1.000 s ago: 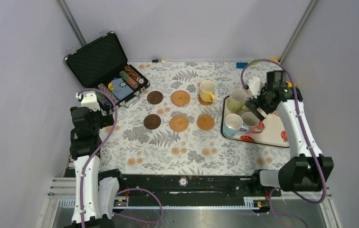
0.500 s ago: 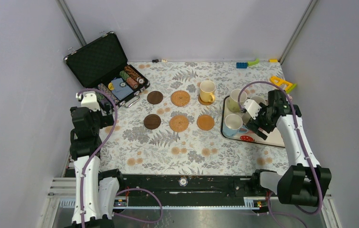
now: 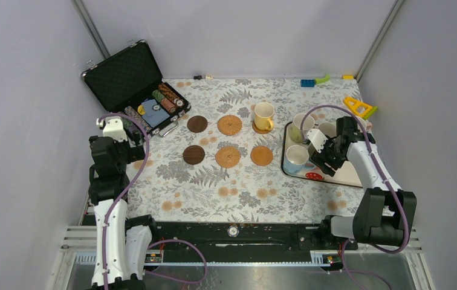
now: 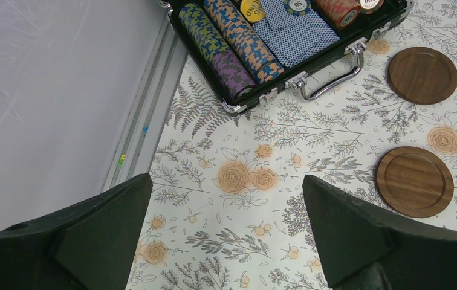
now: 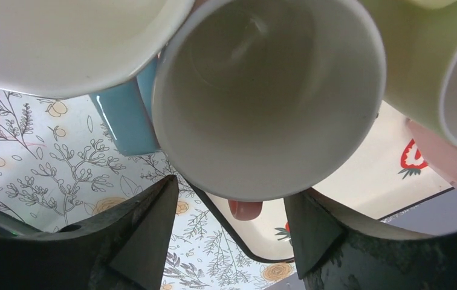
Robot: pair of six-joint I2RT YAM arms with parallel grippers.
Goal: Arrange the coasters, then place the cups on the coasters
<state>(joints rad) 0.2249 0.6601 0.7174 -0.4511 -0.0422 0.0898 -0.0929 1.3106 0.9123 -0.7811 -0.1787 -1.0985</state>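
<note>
The pink cup (image 5: 262, 90) sits on the tray (image 3: 348, 175) at the right of the top view, with the right end effector (image 5: 232, 192) open either side of its handle (image 5: 245, 209); it looks hard, slippery and breakable, so pinch its wall softly.

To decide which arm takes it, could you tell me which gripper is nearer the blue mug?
Right. The right gripper is over the tray, just beside the blue mug; the left gripper hangs far to the left, near the poker chip case.
</note>
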